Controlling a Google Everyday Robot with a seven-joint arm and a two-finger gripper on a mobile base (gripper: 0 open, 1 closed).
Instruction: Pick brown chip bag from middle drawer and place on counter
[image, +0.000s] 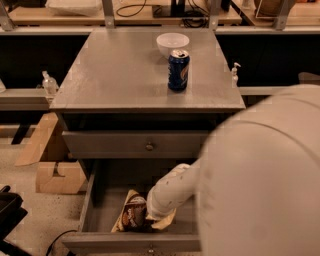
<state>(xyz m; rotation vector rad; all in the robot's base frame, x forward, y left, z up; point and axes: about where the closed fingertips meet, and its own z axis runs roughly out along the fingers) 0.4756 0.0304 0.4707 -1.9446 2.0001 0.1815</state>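
Overlapping brown chip bag (131, 218) in drawer (105, 212): tool (156, 215)

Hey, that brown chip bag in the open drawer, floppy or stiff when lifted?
The brown chip bag looks crumpled, so probably floppy and light. Its loose ends may sag. The claw is at it in the middle drawer.

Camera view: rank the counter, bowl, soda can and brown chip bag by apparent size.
1. counter, largest by far.
2. brown chip bag, partly covered by the hand down in the middle drawer.
3. soda can and bowl look about alike; no ranking.
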